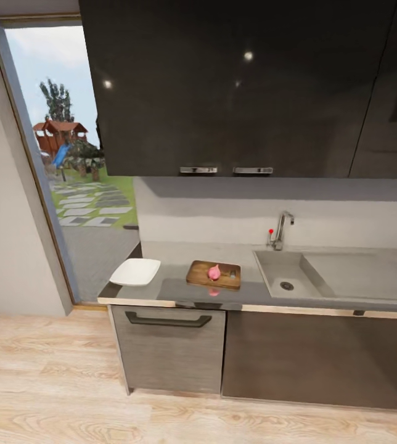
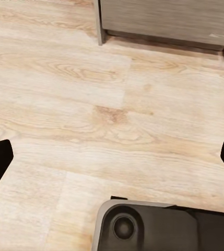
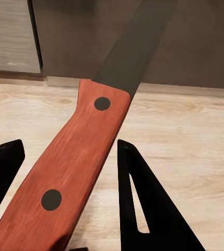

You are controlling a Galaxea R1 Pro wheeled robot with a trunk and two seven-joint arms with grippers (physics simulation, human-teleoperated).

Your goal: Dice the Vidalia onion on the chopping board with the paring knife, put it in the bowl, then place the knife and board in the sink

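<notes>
On the grey countertop (image 1: 177, 290) the brown chopping board (image 1: 198, 276) carries the pink Vidalia onion (image 1: 214, 271). The white bowl (image 1: 135, 272) stands to the board's left, at the counter's end. Right of the board lies the sink (image 1: 274, 266), its basin bare apart from the drain. In the right wrist view my right gripper (image 3: 70, 149) is shut on the paring knife (image 3: 75, 162), gripping the reddish-brown handle while the dark blade points toward the lower cabinets. My left gripper (image 2: 114, 157) is open with its fingers wide apart, hanging over the wooden floor with nothing in it.
A chrome tap (image 1: 280, 231) rises behind the sink, with a drainboard (image 1: 362, 274) to the right. Dark wall cabinets (image 1: 235, 86) hang over the counter. A handled cabinet front (image 1: 167, 345) sits below it. A glass door (image 1: 69, 185) is at left. Light wooden floor (image 1: 50, 382) lies between me and the counter.
</notes>
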